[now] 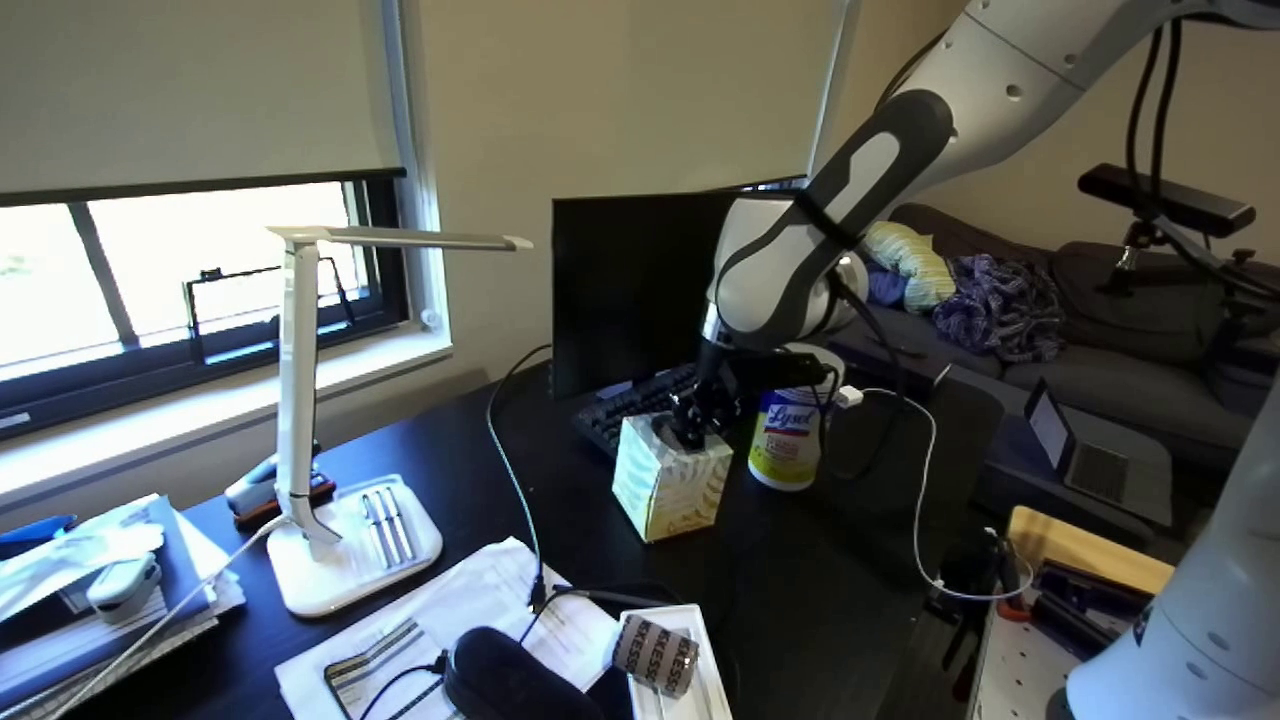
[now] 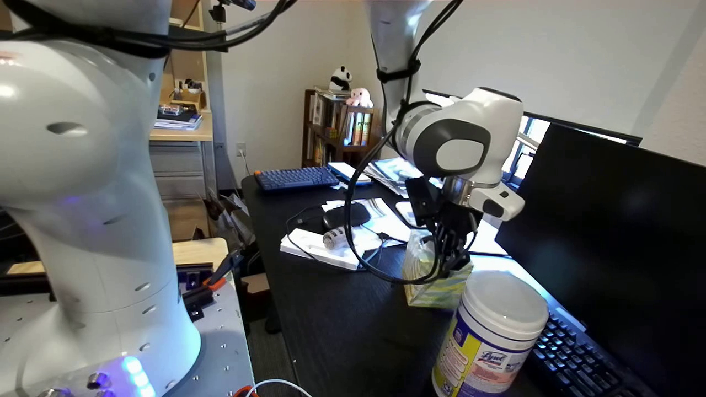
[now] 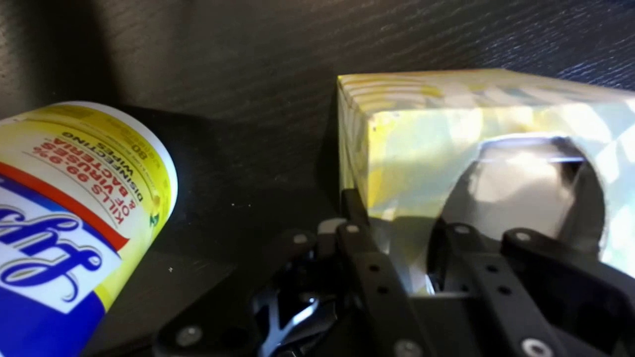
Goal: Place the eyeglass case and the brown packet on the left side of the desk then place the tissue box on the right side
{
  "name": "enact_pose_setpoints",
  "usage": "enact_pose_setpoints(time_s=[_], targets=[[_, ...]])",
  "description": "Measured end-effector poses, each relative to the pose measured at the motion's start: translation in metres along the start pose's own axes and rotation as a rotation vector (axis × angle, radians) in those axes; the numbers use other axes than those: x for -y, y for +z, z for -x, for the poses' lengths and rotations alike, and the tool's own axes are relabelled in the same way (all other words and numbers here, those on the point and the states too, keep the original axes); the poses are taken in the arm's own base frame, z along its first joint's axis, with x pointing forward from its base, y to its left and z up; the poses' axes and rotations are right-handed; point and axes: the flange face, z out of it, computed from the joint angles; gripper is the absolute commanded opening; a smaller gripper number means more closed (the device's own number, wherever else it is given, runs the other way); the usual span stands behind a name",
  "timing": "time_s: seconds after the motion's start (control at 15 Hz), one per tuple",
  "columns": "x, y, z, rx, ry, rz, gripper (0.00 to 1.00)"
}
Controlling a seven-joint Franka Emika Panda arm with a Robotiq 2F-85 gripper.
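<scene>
The pale yellow-green tissue box (image 1: 672, 490) is at the middle of the dark desk (image 1: 800, 600); it also shows in an exterior view (image 2: 433, 293) and the wrist view (image 3: 414, 148). My gripper (image 3: 397, 230) is over its top, one finger against the outer side and one in the top opening, shut on the strip of card between. Whether the box touches the desk is unclear. The black eyeglass case (image 1: 515, 675) lies on papers at the end away from the tub. The brown packet (image 1: 655, 655), with dark lettering, lies beside it on a white open box.
A Lysol tub (image 1: 786, 440) stands close beside the tissue box. A monitor (image 1: 630, 290) and black keyboard (image 1: 598, 420) are behind it. A white lamp (image 1: 300, 400) and papers (image 1: 480, 610) are at the window end. Thin cables cross the desk near the papers.
</scene>
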Motion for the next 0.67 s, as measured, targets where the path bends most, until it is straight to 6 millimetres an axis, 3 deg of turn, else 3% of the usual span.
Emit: enact_pose_setpoints(time_s=[0.13,0.27,0.53,0.67], targets=[[0.008,-0.010,0.000,-0.017,-0.008,-0.011,0.00],[0.020,-0.028,0.001,-0.047,-0.011,-0.031,0.04],[0.039,-0.077,0.005,-0.117,0.018,-0.074,0.04],[0.038,-0.106,0.006,-0.161,0.062,-0.097,0.04]])
